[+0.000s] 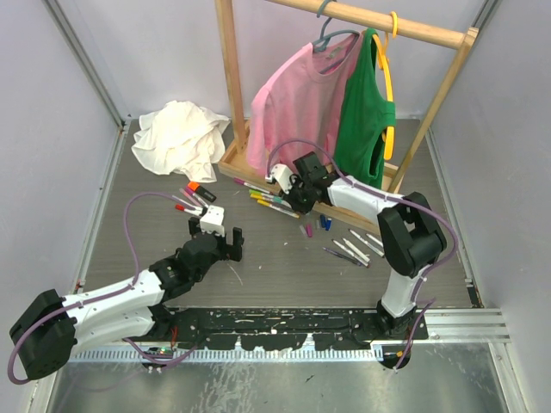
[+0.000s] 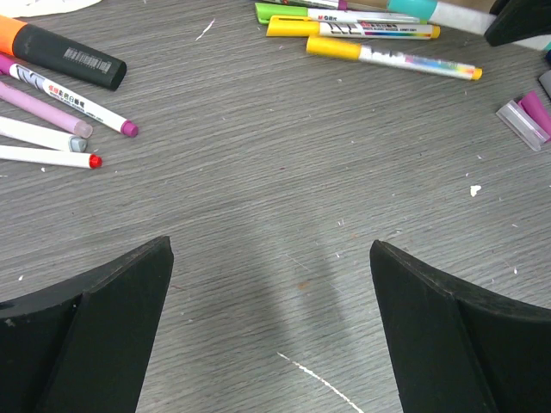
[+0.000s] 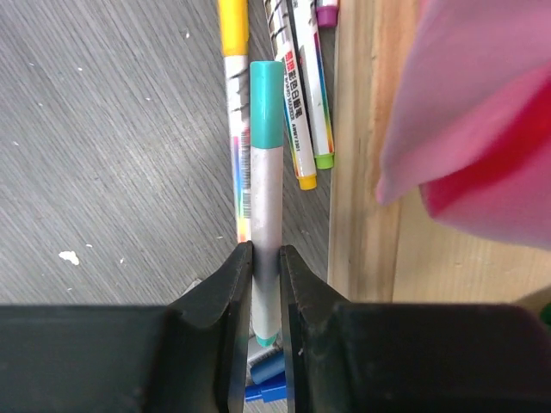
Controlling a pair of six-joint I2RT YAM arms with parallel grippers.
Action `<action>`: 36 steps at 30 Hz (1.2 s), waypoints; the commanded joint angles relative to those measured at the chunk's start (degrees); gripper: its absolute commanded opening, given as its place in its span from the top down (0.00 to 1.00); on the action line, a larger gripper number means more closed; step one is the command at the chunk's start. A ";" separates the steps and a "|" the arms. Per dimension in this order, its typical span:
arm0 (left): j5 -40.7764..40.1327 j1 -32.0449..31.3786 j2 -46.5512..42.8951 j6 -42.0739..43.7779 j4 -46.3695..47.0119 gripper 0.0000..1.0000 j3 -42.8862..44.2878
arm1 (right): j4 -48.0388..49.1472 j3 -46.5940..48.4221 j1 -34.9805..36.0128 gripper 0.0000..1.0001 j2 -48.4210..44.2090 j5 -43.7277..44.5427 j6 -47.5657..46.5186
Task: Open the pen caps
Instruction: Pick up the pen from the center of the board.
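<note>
The right gripper [image 3: 265, 258] pinches the grey barrel of a teal-capped pen [image 3: 265, 198] between its two black fingers [image 3: 219, 297], with the teal cap [image 3: 266, 103] seated on the far end and pointing away from the wrist. Whether the pen is lifted off the grey wood-grain table [image 3: 112, 129] cannot be told. Just left of it lies a yellow-capped pen [image 3: 233, 52]. To its right, two white pens [image 3: 303, 95] with yellow and green ends sit hard against the wooden rack base [image 3: 362, 172], over which a pink shirt [image 3: 482, 112] hangs. Blue caps [image 3: 269, 385] show below the fingers.

The left gripper [image 2: 271, 258] hangs above the tabletop, its fingers [image 2: 120, 301] spread wide. Ahead to its left lie a black marker [image 2: 73, 58] with an orange end, a purple-tipped pen [image 2: 77, 103] and a red-tipped pen [image 2: 52, 157]. To its right is a loose purple cap [image 2: 527, 120].

From overhead, more slim pens [image 1: 353, 249] lie near the right arm, and a crumpled white cloth [image 1: 181, 138] rests at the far left.
</note>
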 commanded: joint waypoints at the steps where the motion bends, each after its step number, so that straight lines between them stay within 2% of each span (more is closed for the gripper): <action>1: -0.98 0.14 -0.31 0.78 2.78 0.02 1.40 | 0.95 -0.48 0.27 0.99 -4.87 -2.73 -1.77; 7: -1.07 0.19 -0.73 0.79 2.68 0.02 1.32 | -0.78 -1.93 0.16 0.99 -7.52 -7.78 -2.50; 11: 0.28 0.15 -4.44 0.14 2.67 0.02 0.05 | -1.79 -4.26 0.20 0.99 -10.89 -12.54 -2.73; 17: 11.67 0.20 -15.94 -7.13 15.55 0.02 -8.74 | -4.01 -7.02 0.21 0.99 -16.45 -19.57 -3.10; 25: 18.68 0.25 -25.78 -17.68 29.06 0.02 -13.40 | -5.50 -12.23 -0.80 0.99 -26.00 -31.71 -2.09; 30: 21.93 0.27 -23.06 -21.90 37.86 0.02 -12.31 | -4.81 -14.19 -2.73 0.99 -30.66 -39.78 -0.92; 36: 29.21 0.31 -7.52 -25.64 51.34 0.02 -7.61 | -3.52 -14.53 -4.77 0.99 -33.82 -47.16 1.83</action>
